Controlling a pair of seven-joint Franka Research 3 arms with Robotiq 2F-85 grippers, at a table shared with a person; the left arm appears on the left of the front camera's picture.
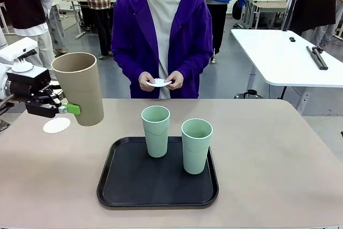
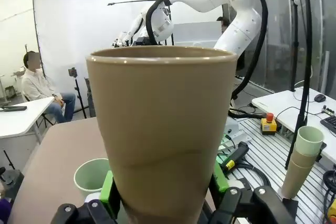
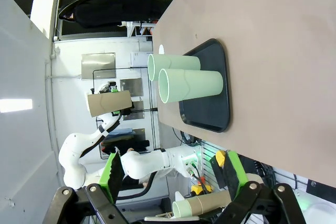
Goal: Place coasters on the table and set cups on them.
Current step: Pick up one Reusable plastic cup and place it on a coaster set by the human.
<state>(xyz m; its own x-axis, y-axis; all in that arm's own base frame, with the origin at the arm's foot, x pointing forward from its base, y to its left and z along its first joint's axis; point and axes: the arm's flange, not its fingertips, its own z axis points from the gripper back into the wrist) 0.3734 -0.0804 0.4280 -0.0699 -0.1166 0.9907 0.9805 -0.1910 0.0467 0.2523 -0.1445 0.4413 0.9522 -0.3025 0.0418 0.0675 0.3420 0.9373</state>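
My left gripper (image 1: 67, 109) is shut on the lower side of a tan-brown cup (image 1: 79, 87), holding it tilted in the air above the left part of the table (image 1: 268, 148). A white lacy coaster (image 1: 56, 125) lies on the table just below and left of that cup. Two mint green cups (image 1: 155, 131) (image 1: 196, 146) stand upright on a black tray (image 1: 158, 189). In the left wrist view the tan cup (image 2: 160, 129) sits between the green pads (image 2: 107, 192). My right gripper (image 3: 173, 177) is open and holds nothing, off the table's right side.
A person in a purple jacket stands at the far edge, holding more white coasters (image 1: 159, 82) in both hands. A white-topped table (image 1: 284, 57) stands at the back right. Stacked spare cups (image 2: 302, 161) sit on a bench beside the robot.
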